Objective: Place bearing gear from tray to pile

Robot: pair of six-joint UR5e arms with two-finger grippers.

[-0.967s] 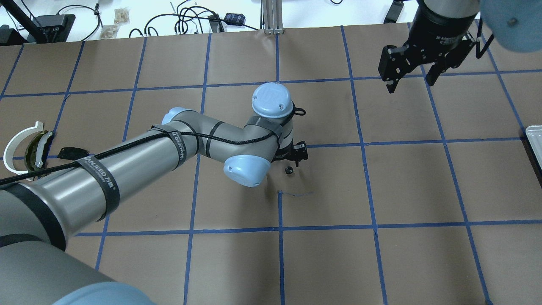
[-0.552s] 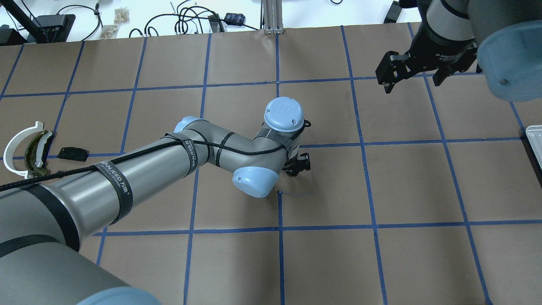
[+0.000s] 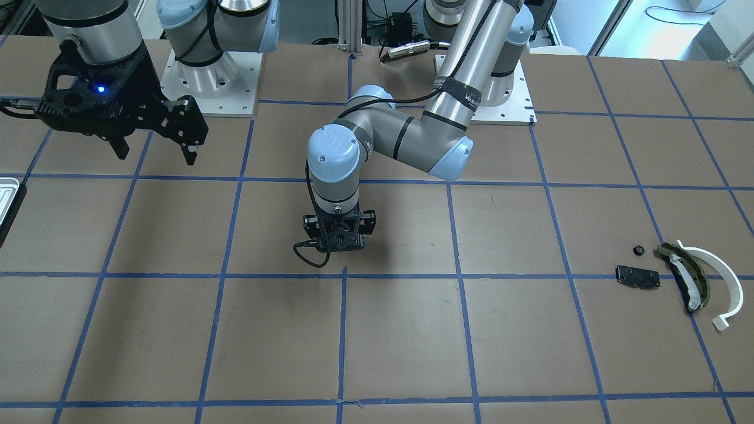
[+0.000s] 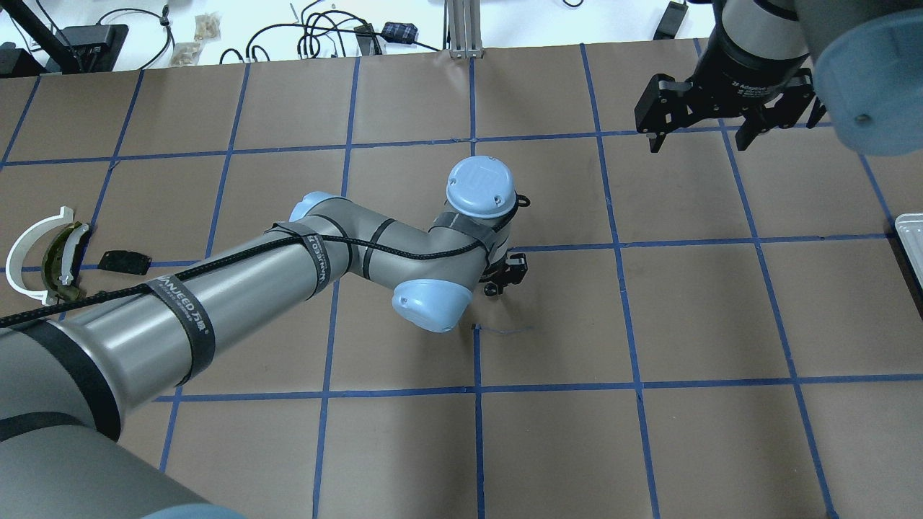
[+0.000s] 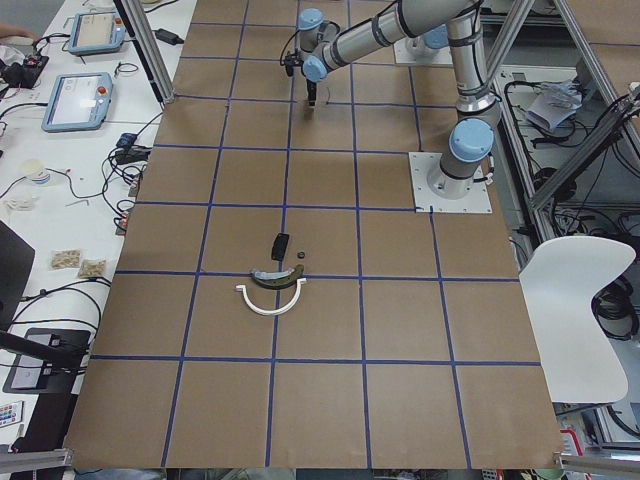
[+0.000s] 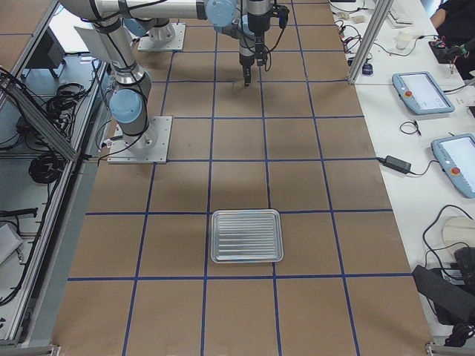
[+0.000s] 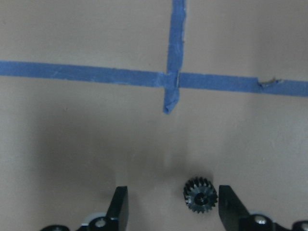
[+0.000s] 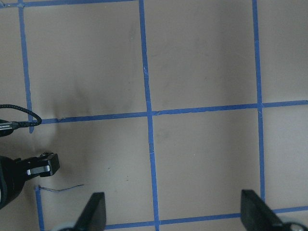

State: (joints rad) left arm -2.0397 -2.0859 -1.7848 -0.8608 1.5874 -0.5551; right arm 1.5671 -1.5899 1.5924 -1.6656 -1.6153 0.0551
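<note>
A small black bearing gear [image 7: 200, 194] lies on the brown table paper at the table's middle. My left gripper [image 7: 174, 204] is open and low over it, with the gear between the fingertips, close to the view's right finger [image 7: 230, 206]. The same gripper shows in the overhead view [image 4: 505, 277] and the front view [image 3: 340, 244]. My right gripper [image 4: 696, 137] is open, empty and raised at the far right. The tray [image 6: 246, 236] lies at the table's right end. The pile sits at the left end: white arc [image 3: 721, 277], olive-green piece [image 3: 683, 274], black plate [image 3: 638, 277].
A second small black part [image 3: 637, 249] lies beside the pile's black plate. Blue tape lines grid the table. A loose tape end [image 7: 169, 103] lies just ahead of the left gripper. Cables and gear lie beyond the table's far edge [image 4: 324, 32].
My left arm has barely moved, and the gripper still stands over the gear. My right gripper has drifted slightly and stayed open.
</note>
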